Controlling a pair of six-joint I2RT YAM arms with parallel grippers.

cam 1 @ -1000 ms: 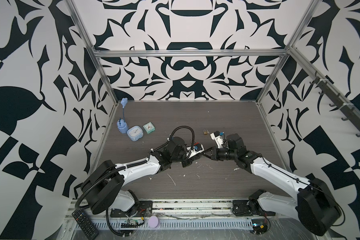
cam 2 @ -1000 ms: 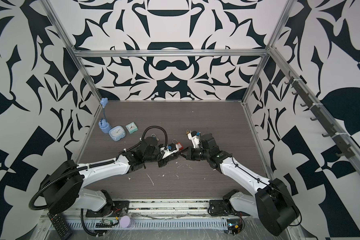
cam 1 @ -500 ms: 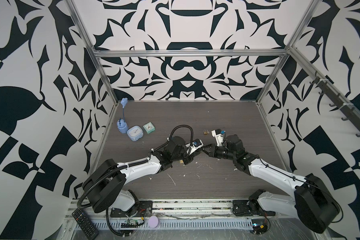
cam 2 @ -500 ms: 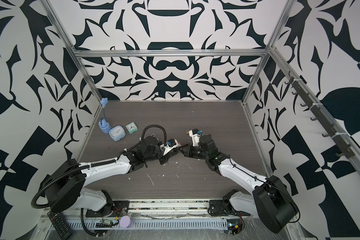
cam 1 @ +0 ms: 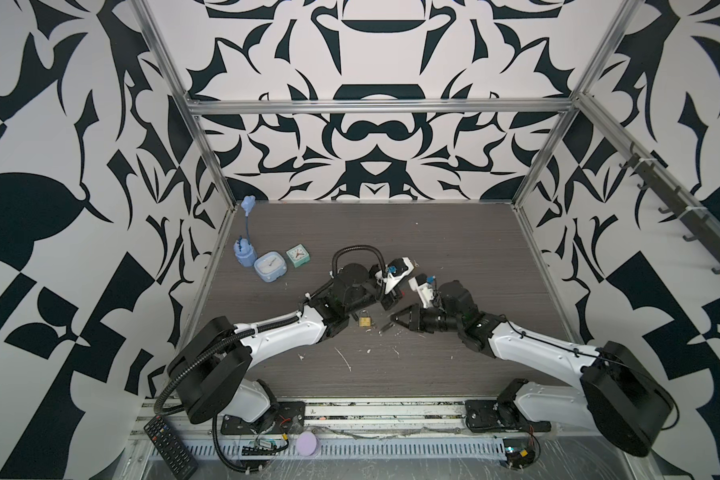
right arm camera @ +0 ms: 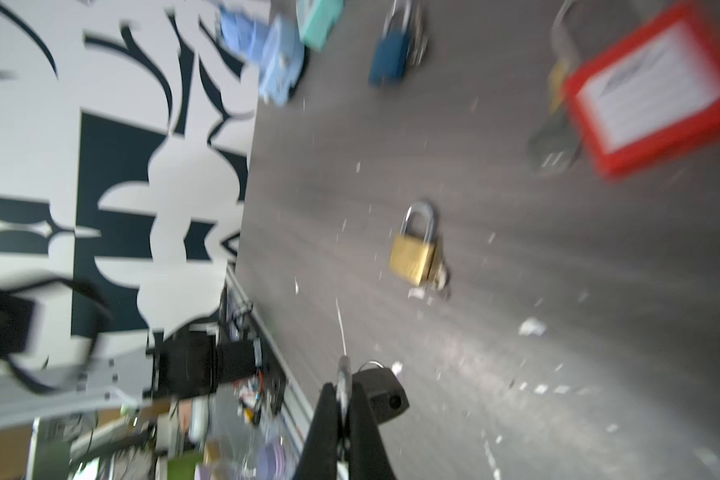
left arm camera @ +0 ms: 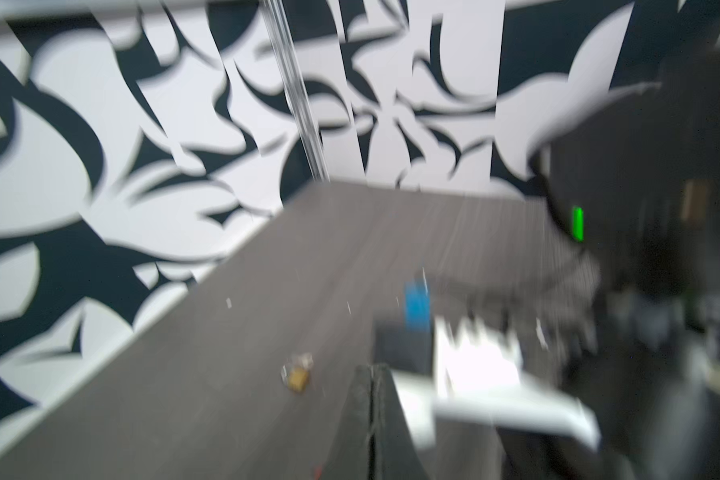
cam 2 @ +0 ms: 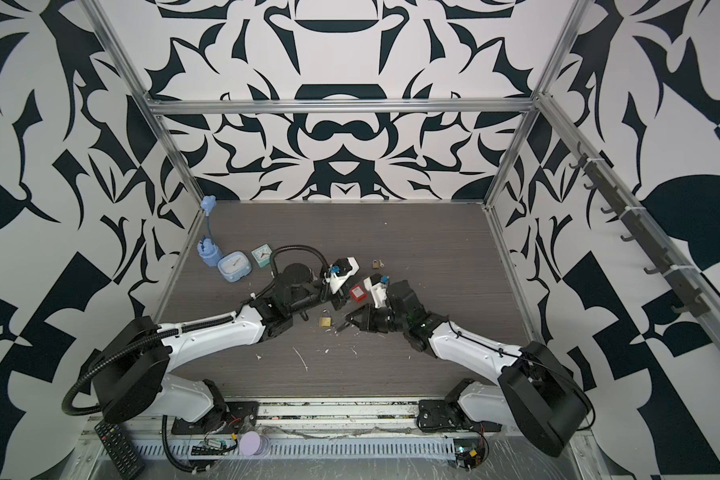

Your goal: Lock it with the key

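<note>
White-shelled left arm (cam 1: 283,332) and right arm (cam 1: 533,349), black at joints and drum-shaped shoulders; ribbed black hose (cam 1: 356,248) arcs above the left wrist.

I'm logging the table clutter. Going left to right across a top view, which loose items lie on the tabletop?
Blue plug adapter → light blue clock → teal clock → brass padlock → red labelled block → small padlock.
</note>
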